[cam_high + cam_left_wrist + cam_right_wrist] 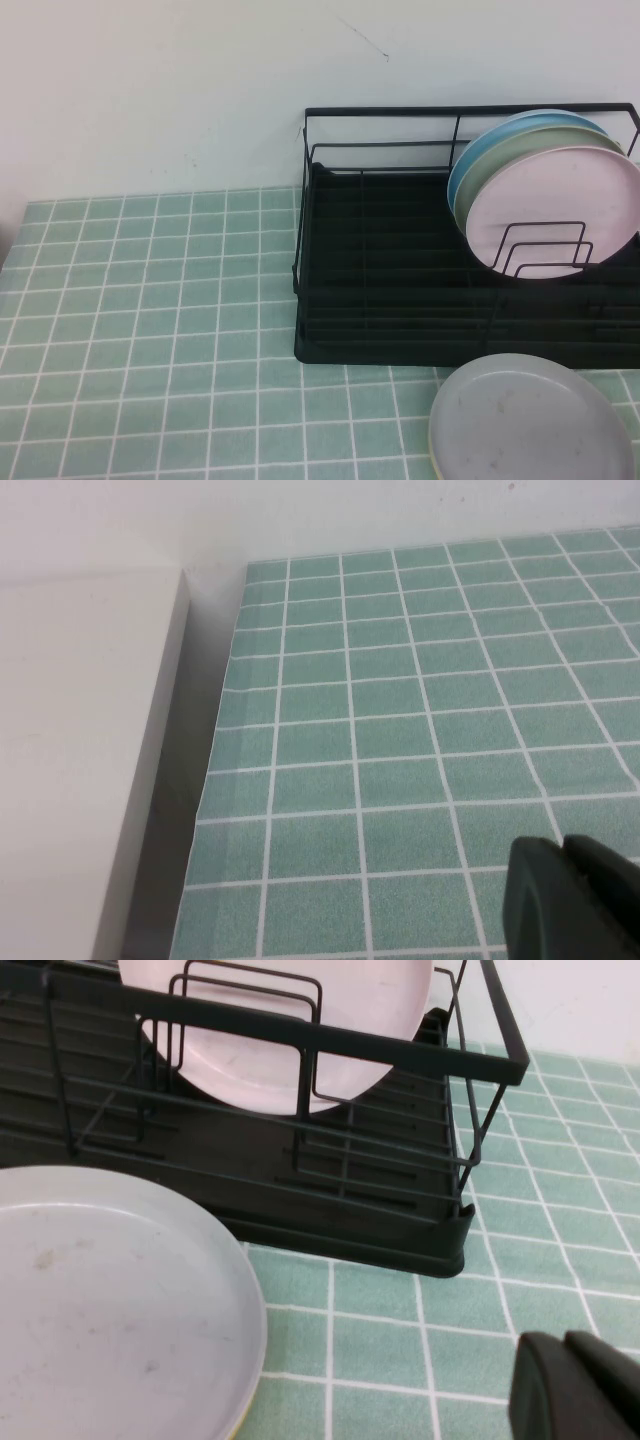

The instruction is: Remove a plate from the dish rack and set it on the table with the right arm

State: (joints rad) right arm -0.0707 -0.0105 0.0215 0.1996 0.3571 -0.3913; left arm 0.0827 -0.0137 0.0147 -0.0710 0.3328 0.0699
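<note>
The pale pink plate (555,215) stands upright at the front of a row of plates in the right end of the black wire dish rack (380,300), behind low wire dividers. It also shows in the right wrist view (260,1050), inside the rack (350,1190). My right gripper (565,1340) is shut and empty, low over the tiled table (560,1250), in front of the rack's corner and apart from it. My left gripper (563,844) is shut and empty over bare tiles (400,730). Neither gripper shows in the high view.
A grey plate (530,420) lies flat on the table in front of the rack and also shows in the right wrist view (100,1300). A pale green plate (480,165) and a blue plate (470,150) stand behind the pink one. A white ledge (80,760) borders the table's left edge.
</note>
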